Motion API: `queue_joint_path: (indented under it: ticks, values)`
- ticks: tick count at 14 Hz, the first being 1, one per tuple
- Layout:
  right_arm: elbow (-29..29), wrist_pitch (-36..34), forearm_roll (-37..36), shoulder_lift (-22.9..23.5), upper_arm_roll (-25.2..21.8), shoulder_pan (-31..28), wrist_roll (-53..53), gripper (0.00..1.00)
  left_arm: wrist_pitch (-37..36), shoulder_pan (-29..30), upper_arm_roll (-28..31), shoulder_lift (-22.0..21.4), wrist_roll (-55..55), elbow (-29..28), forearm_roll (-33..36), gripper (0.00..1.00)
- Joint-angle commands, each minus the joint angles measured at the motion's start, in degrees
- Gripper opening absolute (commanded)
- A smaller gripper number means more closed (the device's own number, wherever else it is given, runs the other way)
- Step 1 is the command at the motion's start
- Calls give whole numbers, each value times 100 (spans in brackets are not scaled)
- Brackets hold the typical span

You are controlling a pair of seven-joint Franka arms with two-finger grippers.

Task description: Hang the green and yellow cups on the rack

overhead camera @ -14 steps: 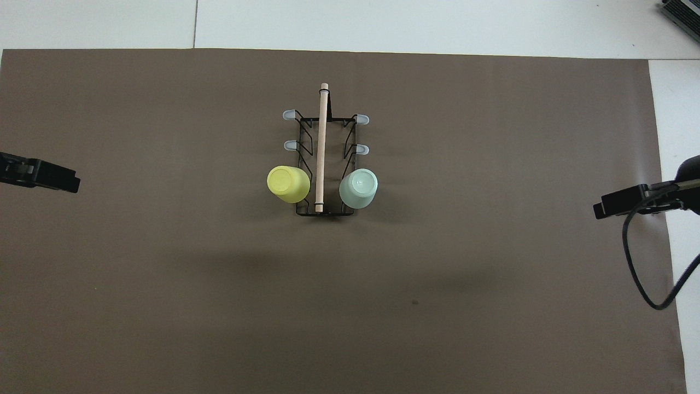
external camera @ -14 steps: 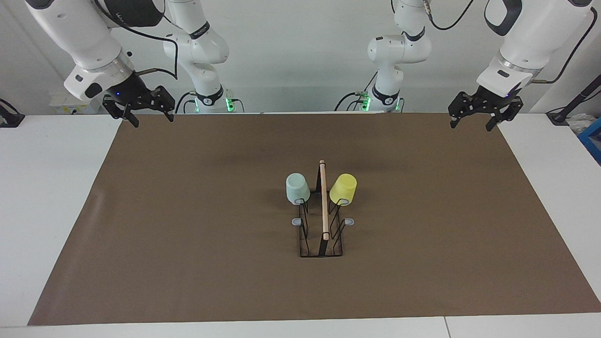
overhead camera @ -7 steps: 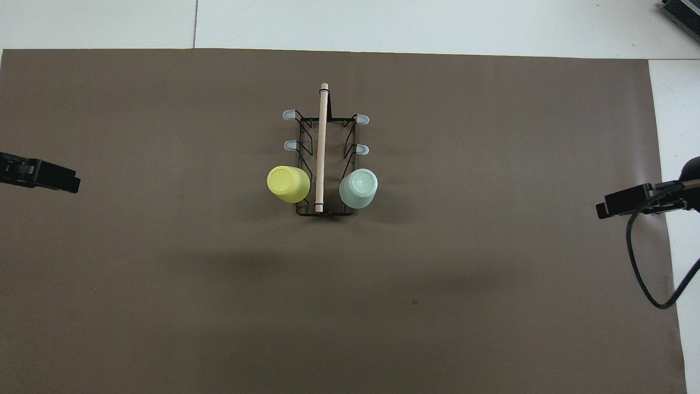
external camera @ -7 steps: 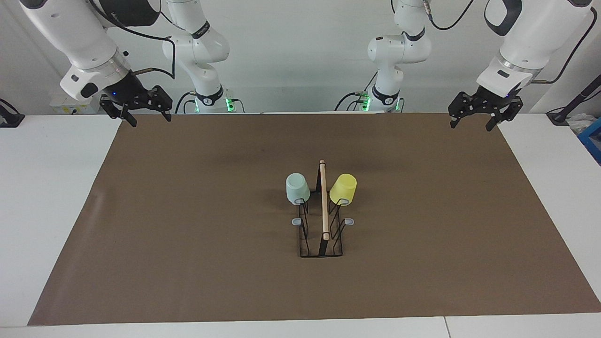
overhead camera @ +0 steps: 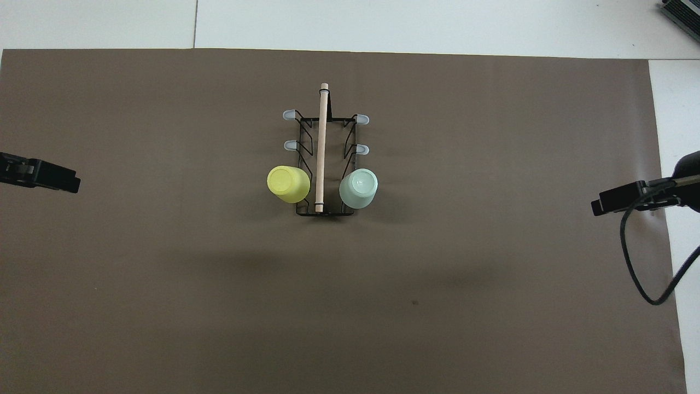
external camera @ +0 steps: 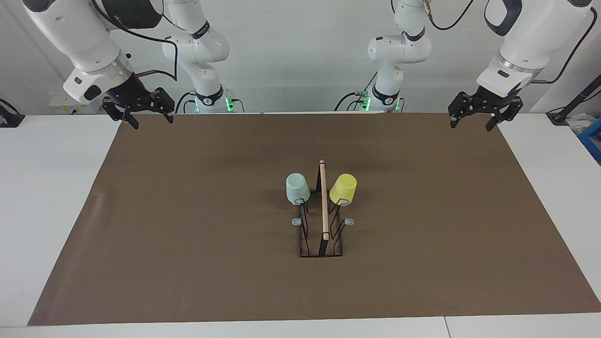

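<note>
Only the right jaws [external camera: 138, 114] have shifted since the earlier frames, drifting a little at the mat's corner on the right arm's end; the left jaws [external camera: 481, 117] and both cups stay where they were. We read both sets of jaws as spread wide and holding nothing, each raised over an edge of the brown mat [external camera: 197, 225] and well apart from the rack [external camera: 322, 234], which stands about midway between them.

We find the green cup [external camera: 297, 188] upturned on a prong on the side of the rack toward the right jaws, and the yellow cup [external camera: 343, 189] likewise on the side toward the left jaws, both at the end of the rack nearer the robots. We judge the hanging done and the right arm starting to move, so the next move calls for reaching inward over the mat toward the rack.

We cannot see the prongs inside the cups, so how deeply each cup sits is unclear. From overhead only dark tips of the jaws show at the picture's edges, and the rack's thin wires are hard to trace against the mat.
</note>
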Motion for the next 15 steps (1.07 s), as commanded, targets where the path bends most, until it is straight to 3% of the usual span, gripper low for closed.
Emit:
queue_joint_path:
  ticks: [1,7,15]
  values:
    - [247,-2,-23,214,-76,113,101,100,66,41,-26,-191,0,-222,91,100]
    - [247,-2,-190,206,240,96,232,100,93,41,-26,-191,0,-222,56,100]
    - [256,-19,-190,241,232,61,250,100,137,41,-17,-218,9,-257,47,100]
